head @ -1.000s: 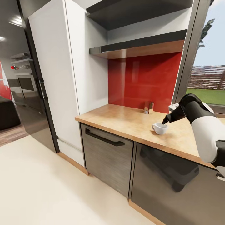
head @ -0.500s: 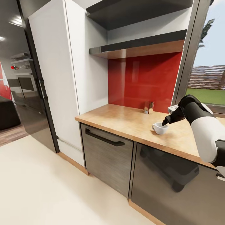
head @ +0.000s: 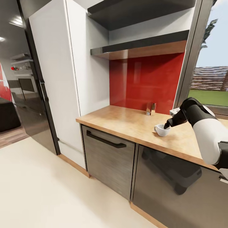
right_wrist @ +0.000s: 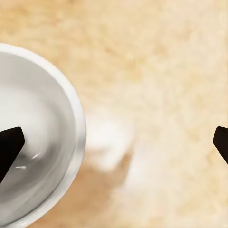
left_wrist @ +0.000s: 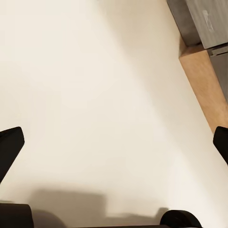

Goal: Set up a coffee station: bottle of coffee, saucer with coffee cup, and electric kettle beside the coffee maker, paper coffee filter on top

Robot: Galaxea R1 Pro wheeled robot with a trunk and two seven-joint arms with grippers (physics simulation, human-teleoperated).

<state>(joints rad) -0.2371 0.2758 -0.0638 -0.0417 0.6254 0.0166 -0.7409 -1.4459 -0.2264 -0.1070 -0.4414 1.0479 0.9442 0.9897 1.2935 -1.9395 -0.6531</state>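
The right arm reaches forward from the head view's right edge, its white forearm bending into a black wrist that angles down toward the worktop. The right gripper (head: pixel 167 125) points downward, and in its wrist view the two dark fingers (right_wrist: pixel 10 148) sit wide apart at opposite edges. The left gripper (left_wrist: pixel 114 147) seems to hang low with fingers (left_wrist: pixel 9 147) equally spread, though little of it shows.

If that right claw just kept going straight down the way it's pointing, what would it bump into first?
Most likely the coffee cup. The right gripper is open and straddles the cup's rim: one fingertip is over the bowl, the other over bare countertop. Depth is hard to judge.
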